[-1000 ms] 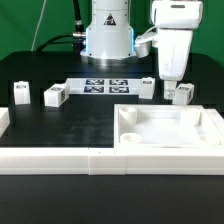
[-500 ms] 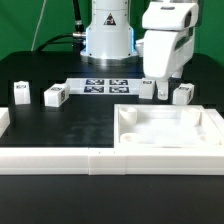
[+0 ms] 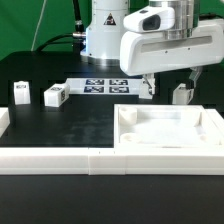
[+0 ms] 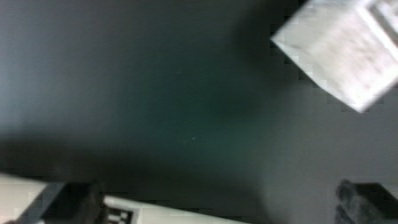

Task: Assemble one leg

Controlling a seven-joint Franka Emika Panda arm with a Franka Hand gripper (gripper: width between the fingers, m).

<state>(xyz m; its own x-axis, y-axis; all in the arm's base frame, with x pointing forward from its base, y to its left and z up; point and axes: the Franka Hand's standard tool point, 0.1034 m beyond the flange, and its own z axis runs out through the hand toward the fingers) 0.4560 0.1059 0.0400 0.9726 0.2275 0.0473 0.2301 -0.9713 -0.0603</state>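
Four small white legs stand on the black table in the exterior view: two at the left [image 3: 20,93] [image 3: 54,96], and two at the right, one [image 3: 181,94] in plain sight and one [image 3: 147,92] partly behind a finger. My gripper [image 3: 168,86] hangs low between the two right legs, open and empty, its hand turned broadside to the camera. The large white tray [image 3: 170,141] lies in front of it. In the wrist view the gripper [image 4: 222,205] is open over bare table, with a blurred white marked leg [image 4: 134,212] beside one fingertip [image 4: 71,203].
The marker board [image 3: 104,85] lies behind the legs and shows blurred in the wrist view [image 4: 342,50]. A long white wall [image 3: 60,161] runs along the table front, with a white block [image 3: 3,121] at the exterior view's left edge. The robot base [image 3: 107,35] stands at the back.
The hand has turned about a quarter turn, from narrow to broadside, and its fingers now stand wide apart over the two right legs. No leg has moved.
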